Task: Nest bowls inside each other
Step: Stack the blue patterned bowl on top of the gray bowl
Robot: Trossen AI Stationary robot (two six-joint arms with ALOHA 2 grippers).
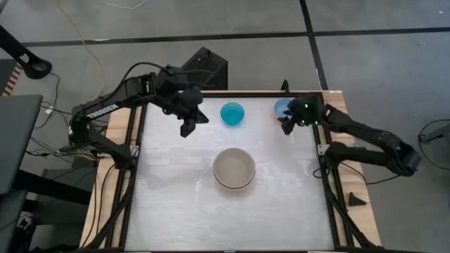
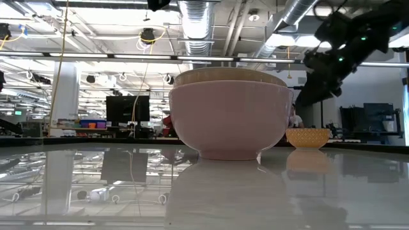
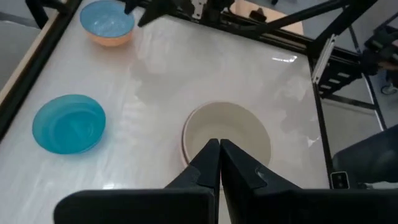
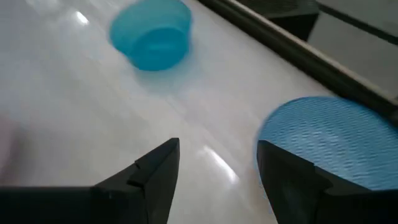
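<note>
A grey-beige bowl point(image 1: 234, 167) sits nested inside a pale pink bowl point(image 2: 230, 121), which stands on its base at the table's middle. A teal bowl point(image 1: 232, 113) stands upright at the far side. A light blue bowl point(image 1: 282, 107), orange-tan outside, stands near the far right corner. My right gripper point(image 4: 217, 162) hangs open just on the near side of the light blue bowl point(image 4: 329, 140), one finger in front of its rim, nothing between the fingers. My left gripper point(image 3: 219, 155) is shut and empty, raised over the far left, pointing at the nested pair point(image 3: 227, 134).
The white tabletop point(image 1: 176, 204) has bare room on its near half and left side. A dark frame rail point(image 1: 327, 183) runs along the right edge, another point(image 1: 133, 161) along the left. A black box point(image 1: 205, 67) stands beyond the far edge.
</note>
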